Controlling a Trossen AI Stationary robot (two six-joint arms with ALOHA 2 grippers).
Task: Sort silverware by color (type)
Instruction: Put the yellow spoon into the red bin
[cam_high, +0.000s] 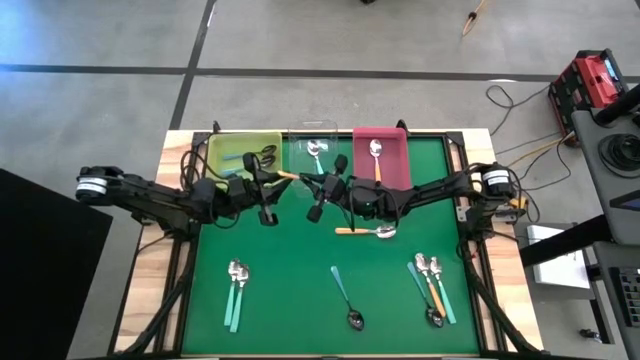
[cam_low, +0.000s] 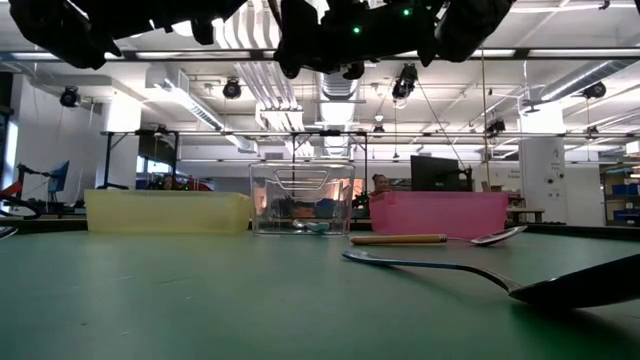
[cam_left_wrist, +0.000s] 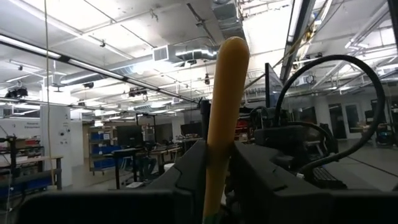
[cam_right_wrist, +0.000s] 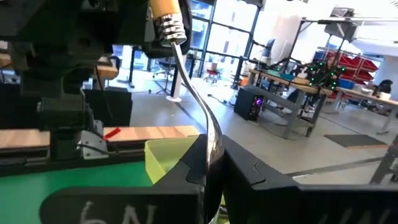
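High view: left hand and right hand raised close together above the green desk, near the yellow bin, clear bin and pink bin. Between them, one thin orange-handled spoon with a silver bowl — a hand-over, by judgement. More orange- and teal-handled spoons lying loose on the desk.

Low view: both arms overhead; held spoon not discernible.

Left wrist view: left fingers clamped on the orange handle, standing upright.

Right wrist view: right fingers closed on the silver bowl end, the long bare neck between them and the handle.

Handling, as judged: light, stiff, slick on the polished metal — prone to pivot in a narrow pinch. Grip the thicker handle near mid-length, not the bowl.
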